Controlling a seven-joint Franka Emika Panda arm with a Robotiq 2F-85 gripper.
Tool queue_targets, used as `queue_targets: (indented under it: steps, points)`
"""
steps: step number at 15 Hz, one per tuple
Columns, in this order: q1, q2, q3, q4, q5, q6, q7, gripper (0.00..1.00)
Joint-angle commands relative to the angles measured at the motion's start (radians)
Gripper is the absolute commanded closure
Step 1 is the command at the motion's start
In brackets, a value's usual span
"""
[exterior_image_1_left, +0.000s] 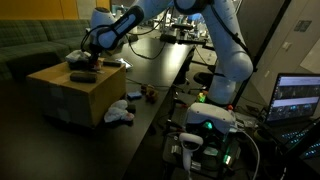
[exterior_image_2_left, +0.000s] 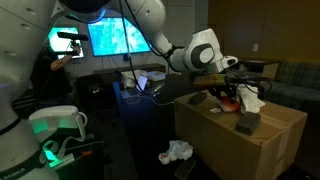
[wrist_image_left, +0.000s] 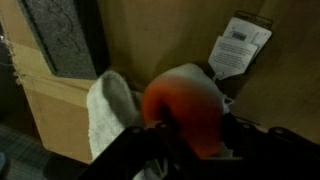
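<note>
Beside orange object (wrist_image_left: 185, 102), white label (wrist_image_left: 240, 46): print unreadable.

The cardboard box (wrist_image_left: 150, 40) is matt brown. The white cloth (wrist_image_left: 110, 110) looks soft and nubby, the orange object (wrist_image_left: 185, 105) smooth with a faint sheen. There is a printed paper label (wrist_image_left: 238, 48) and a rough, speckled grey block (wrist_image_left: 62, 35).

Box top (wrist_image_left: 150, 35) lies bare between grey block (wrist_image_left: 60, 35) and paper tag (wrist_image_left: 240, 45); white cloth (wrist_image_left: 108, 108) and orange object (wrist_image_left: 188, 100) crowd together nearby.
</note>
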Motion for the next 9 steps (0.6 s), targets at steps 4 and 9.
queue_targets:
  steps: [4, 9]
  points:
    - [0.024, -0.008, -0.026, -0.001, -0.038, 0.011, 0.026, 0.93]
    - [-0.008, -0.062, 0.030, -0.020, -0.003, -0.080, -0.055, 0.90]
